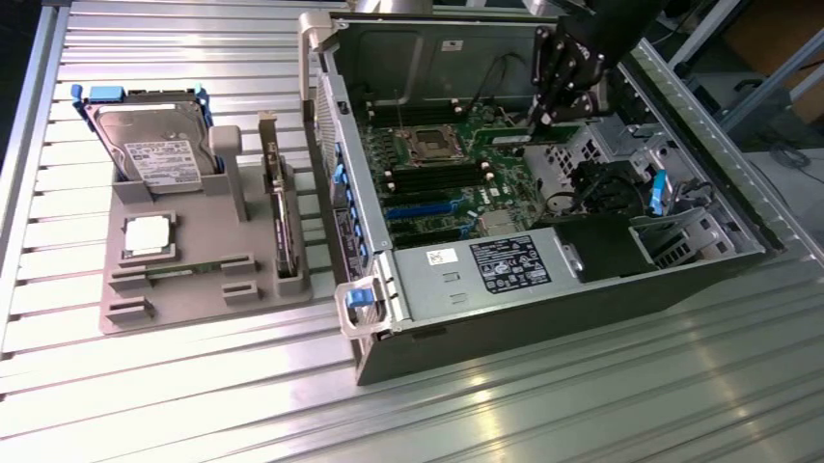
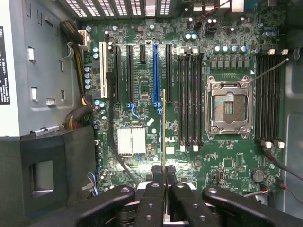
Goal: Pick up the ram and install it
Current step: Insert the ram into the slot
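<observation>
The ram [image 2: 164, 132] shows edge-on as a thin gold-green strip, held upright with my gripper [image 2: 164, 176] shut on it. It hangs above the green motherboard [image 2: 142, 156], just beside a bank of black memory slots [image 2: 189, 94]. A second bank of slots [image 2: 267, 94] lies on the far side of the open processor socket [image 2: 229, 106]. In the exterior view my gripper [image 1: 551, 118] reaches down into the open computer case [image 1: 515, 318], over the board's far end.
A grey fixture [image 1: 193, 299] at the exterior view's left carries a hard drive [image 1: 154, 145], a square silver processor [image 1: 149, 234] and an upright expansion card [image 1: 277, 193]. Inside the case are a grey power supply [image 1: 503, 265], a heat sink [image 2: 131, 140] and loose cables [image 2: 75, 113].
</observation>
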`<state>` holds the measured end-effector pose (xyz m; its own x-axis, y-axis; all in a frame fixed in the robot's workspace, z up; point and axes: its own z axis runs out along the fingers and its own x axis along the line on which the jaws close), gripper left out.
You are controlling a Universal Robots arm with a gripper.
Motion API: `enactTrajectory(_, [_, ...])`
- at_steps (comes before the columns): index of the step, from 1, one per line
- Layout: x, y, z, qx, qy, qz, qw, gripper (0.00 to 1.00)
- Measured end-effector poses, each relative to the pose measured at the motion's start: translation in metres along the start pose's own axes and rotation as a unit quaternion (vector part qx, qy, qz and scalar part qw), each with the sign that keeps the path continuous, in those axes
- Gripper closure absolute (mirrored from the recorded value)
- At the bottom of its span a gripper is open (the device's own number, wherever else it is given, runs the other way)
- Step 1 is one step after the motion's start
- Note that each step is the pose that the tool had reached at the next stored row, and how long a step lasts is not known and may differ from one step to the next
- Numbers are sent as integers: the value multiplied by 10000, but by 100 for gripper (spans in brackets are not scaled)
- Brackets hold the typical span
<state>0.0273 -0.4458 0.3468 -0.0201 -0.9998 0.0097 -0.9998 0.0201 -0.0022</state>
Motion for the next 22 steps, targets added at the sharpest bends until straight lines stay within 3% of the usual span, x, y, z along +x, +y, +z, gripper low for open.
enactTrajectory(22, [-1,0,87,0,0,0,10000,88])
